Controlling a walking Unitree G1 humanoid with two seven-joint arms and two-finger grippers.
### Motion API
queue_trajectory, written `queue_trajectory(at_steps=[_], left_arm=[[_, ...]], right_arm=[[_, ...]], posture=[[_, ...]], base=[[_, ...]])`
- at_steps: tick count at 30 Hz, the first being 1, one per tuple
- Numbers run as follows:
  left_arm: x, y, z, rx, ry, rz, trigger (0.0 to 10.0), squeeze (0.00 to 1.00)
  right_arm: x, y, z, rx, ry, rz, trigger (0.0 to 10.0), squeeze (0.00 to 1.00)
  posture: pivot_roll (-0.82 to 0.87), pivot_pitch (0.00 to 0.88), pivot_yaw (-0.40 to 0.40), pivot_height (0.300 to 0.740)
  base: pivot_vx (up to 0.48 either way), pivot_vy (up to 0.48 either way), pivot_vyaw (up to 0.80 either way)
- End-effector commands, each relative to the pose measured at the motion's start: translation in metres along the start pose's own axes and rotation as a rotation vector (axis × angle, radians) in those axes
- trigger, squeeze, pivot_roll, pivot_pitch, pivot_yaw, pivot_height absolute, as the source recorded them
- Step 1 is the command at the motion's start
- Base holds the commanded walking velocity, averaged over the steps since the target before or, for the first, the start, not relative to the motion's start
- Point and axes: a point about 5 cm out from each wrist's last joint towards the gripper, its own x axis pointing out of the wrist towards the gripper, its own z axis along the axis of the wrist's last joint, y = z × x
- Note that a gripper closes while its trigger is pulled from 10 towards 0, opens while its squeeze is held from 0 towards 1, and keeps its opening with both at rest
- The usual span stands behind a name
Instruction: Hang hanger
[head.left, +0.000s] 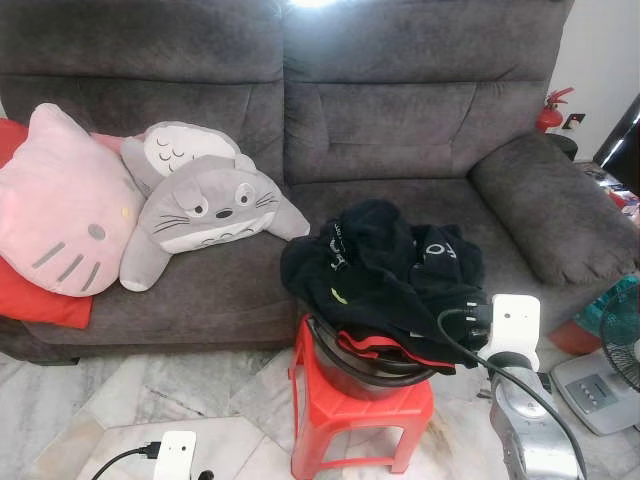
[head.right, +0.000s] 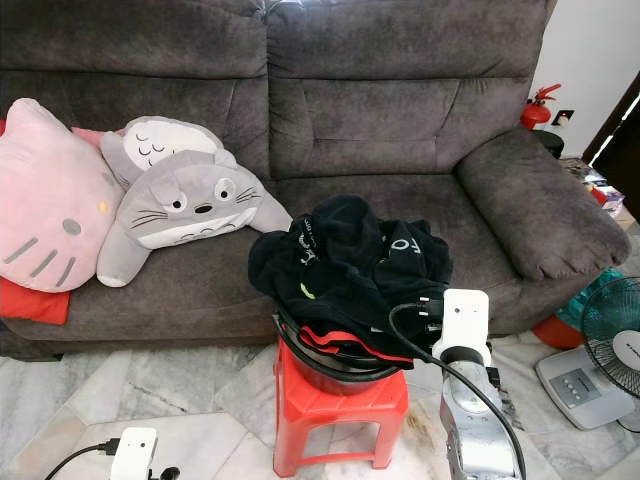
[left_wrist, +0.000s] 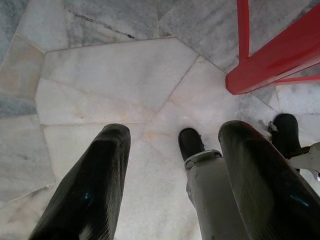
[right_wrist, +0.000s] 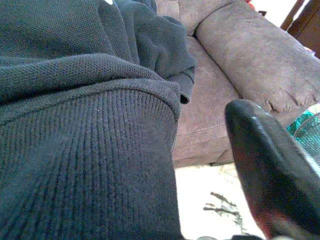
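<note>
The right tool (right_wrist: 200, 165) presses into a heap of black clothes (head.left: 385, 270) piled in a dark basin (head.left: 350, 368) on a red stool (head.left: 355, 415) before a grey sofa (head.left: 420, 110); its grip cannot be made out. The left tool (left_wrist: 172, 175) hangs open above the marble floor (left_wrist: 110, 85). No hanger can be picked out.

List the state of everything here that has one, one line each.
black clothes: crumpled, heaped in the basin, spilling over its rim
basin: upright on the stool, full
red stool: upright on the marble floor
grey plush: lying on the sofa seat
pink cushion: propped against the sofa back
left end effector: open, hanging over the floor
right end effector: pressed against the clothes, grip unclear
</note>
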Motion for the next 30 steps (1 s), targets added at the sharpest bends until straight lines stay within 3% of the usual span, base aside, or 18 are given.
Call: queue_trajectory(at_steps=[1, 30], left_arm=[[-0.0009, -0.0003, -0.0052, 0.021, 0.025, 0.001, 10.0, 0.0], [-0.0003, -0.0002, -0.003, 0.043, 0.02, -0.003, 10.0, 0.0]], right_arm=[[0.0022, -0.0011, 0.0014, 0.015, -0.006, -0.003, 0.0, 0.0], [0.0049, 0.0082, 0.007, 0.017, -0.027, 0.02, 0.0, 0.0]], posture=[[-0.19, 0.047, -0.038, 0.74], [-0.18, 0.044, -0.035, 0.74]], base=[[0.0, 0.0, 0.0], [0.0, 0.0, 0.0]])
